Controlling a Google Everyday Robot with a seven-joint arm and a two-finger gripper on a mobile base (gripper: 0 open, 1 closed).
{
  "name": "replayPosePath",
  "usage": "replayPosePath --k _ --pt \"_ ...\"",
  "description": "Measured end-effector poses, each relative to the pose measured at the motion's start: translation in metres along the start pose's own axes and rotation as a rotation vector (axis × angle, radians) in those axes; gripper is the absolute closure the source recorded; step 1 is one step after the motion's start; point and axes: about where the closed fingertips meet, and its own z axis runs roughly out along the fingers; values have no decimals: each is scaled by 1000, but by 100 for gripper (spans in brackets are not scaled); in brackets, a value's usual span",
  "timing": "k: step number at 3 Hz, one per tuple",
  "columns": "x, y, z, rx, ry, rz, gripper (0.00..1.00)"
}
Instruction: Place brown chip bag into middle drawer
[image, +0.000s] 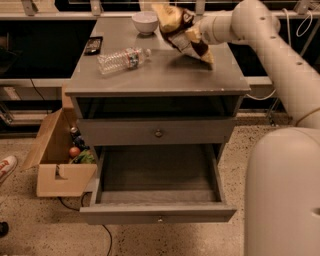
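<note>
- Carry step, by my reading: the brown chip bag (180, 30) hangs tilted in the claw (194, 34), which is pinching it along one side. The bag spreads above and below the claw.
- Its lowest corner is close over the table (150, 80). Whether it touches, I cannot tell.
- The middle drawer (157, 214) stands pulled out, well below the claw and nearer the camera, with nothing showing inside. Opening looks done, and only the transfer and drop remain.
- The closed drawer front (120, 132) lies between the claw and the open drawer, just under the table's shelf gap.
- The next move calls for bringing the claw out past the table's front edge, then down over the open cavity before the pinch lets go. The bag looks light and crinkly, so a low release seems safer than a high one.
- The water bottle (122, 60) and bowl (145, 22) sit beside the claw toward the left of the view, apart from that likely path.
</note>
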Motion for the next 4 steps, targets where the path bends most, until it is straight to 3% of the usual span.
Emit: replayPosePath --k 1,2,3,4 --pt "-17 -10 -47 45 -58 -27 100" --pt "-22 -9 -107 38 -118 -59 100" --pt "-22 -9 -107 37 -118 -59 100" --pt "-36 28 -143 -106 -182 -101 100"
